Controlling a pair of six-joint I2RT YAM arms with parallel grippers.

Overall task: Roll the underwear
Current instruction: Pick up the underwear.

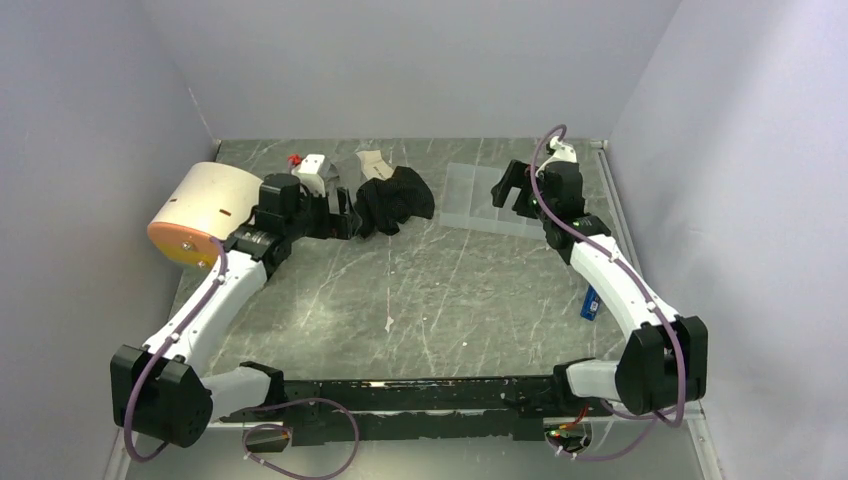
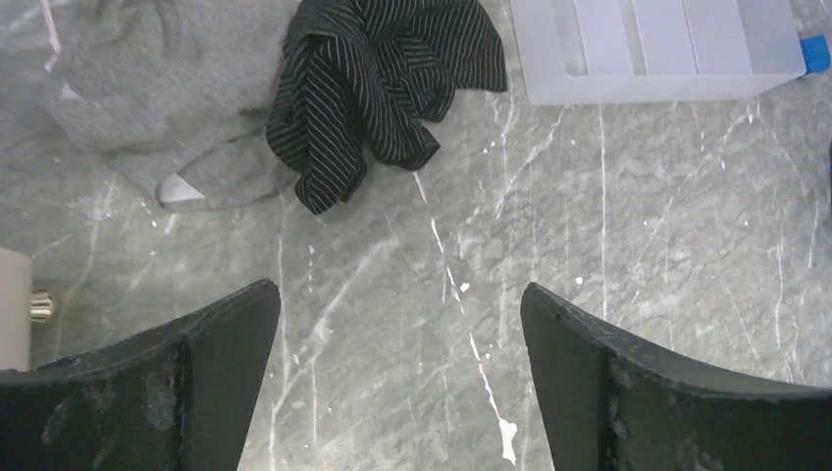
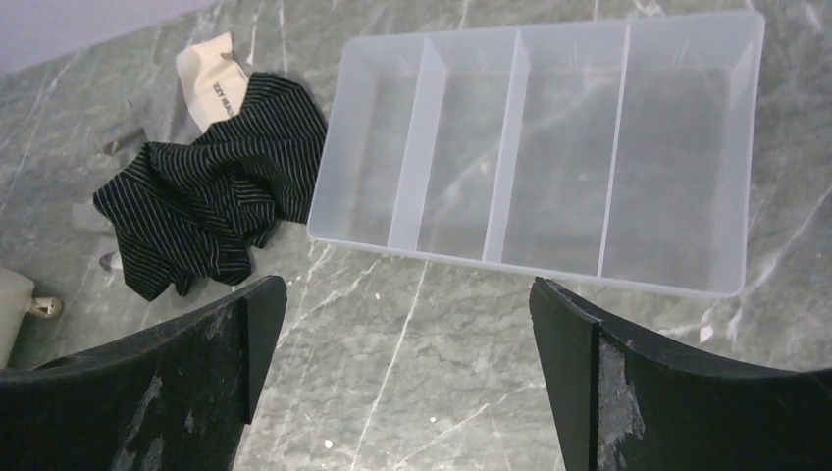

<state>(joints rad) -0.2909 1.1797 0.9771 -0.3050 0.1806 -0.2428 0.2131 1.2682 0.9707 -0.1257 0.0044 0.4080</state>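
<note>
One crumpled striped underwear point(image 1: 395, 198) lies far back on the marble worktop point(image 1: 420, 300) in the overhead view, just beside the left gripper point(image 1: 343, 220); a clear tray point(image 1: 470, 195) sits between it and the right gripper point(image 1: 508, 193). Left wrist: jaws spread wide, empty, underwear ahead. Right wrist: jaws wide, empty, underwear just beside the tray.

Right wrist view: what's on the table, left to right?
pale object cut off at the left edge → underwear → tray. The cream label by the underwear overlaps it, so it is left out.
</note>
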